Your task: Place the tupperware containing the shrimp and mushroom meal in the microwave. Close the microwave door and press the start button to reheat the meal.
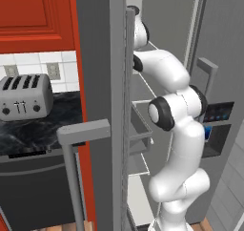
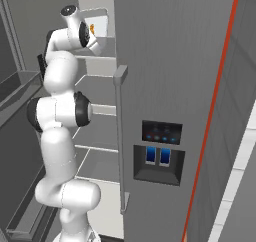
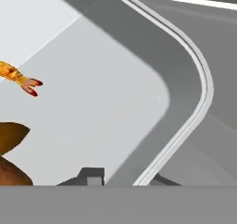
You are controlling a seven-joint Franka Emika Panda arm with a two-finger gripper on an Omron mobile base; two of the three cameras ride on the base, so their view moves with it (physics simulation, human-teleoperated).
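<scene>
My gripper (image 3: pixel 126 177) is deep inside the open fridge, at the top shelf. Its two dark fingertips (image 3: pixel 92 176) stand on either side of the wall of the pale grey-white tupperware (image 3: pixel 111 102), one inside and one outside below the flared rim, shut on that wall. Inside the container lie an orange shrimp (image 3: pixel 18 77) and brown mushroom pieces (image 3: pixel 9 140) at the left edge. In the right base view the tupperware (image 2: pixel 100 22) shows as a pale box with an orange spot beside my hand. The microwave and the microwave door are out of view.
The fridge's open grey door (image 1: pixel 100 58) with its bar handle (image 1: pixel 83 132) stands close on the arm's left. Fridge shelves (image 2: pixel 95 108) lie below the hand. The other fridge door carries a dispenser panel (image 2: pixel 160 156). A toaster (image 1: pixel 25 96) sits on the dark counter (image 1: pixel 38 130).
</scene>
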